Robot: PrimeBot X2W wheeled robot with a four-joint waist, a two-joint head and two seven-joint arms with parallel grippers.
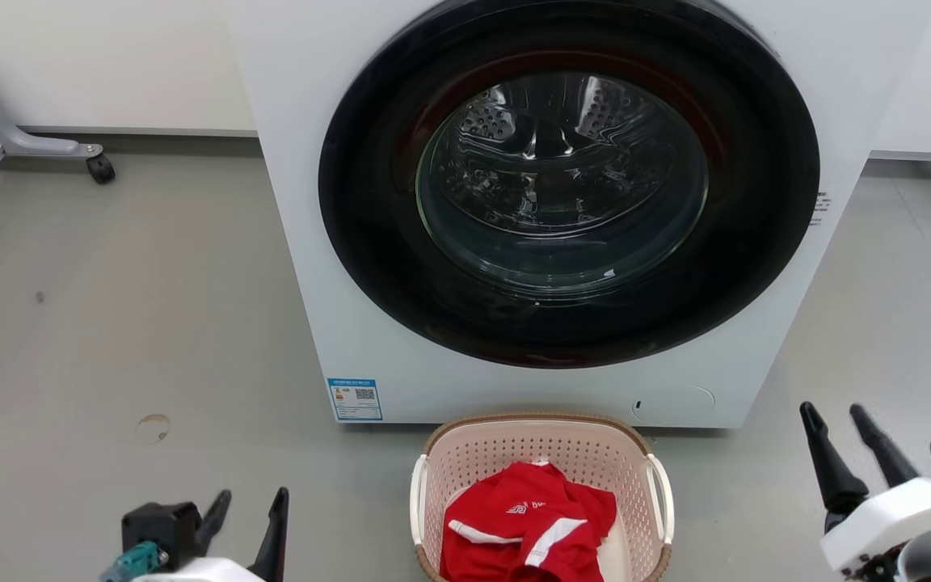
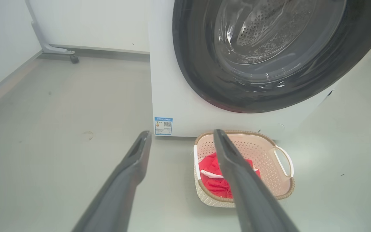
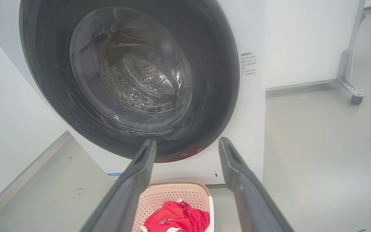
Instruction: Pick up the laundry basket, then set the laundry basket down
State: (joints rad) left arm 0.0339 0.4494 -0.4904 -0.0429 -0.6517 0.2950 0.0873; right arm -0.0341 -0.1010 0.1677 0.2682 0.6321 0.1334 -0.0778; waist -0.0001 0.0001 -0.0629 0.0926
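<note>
Laundry basket (image 1: 514, 457): I am seeing it sitting before the washer (image 1: 312, 242), red garment (image 1: 526, 525) inside.
Left gripper (image 1: 254, 493): spread, empty.
Right gripper (image 1: 832, 408): spread, empty.

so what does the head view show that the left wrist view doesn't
Head view: the right gripper, open at lower right on its white wrist housing. Left wrist view: the near rim of the laundry basket, so its whole outline on the floor. Both: the washer, the red garment in the basket, the blue sticker, the open left gripper.
</note>
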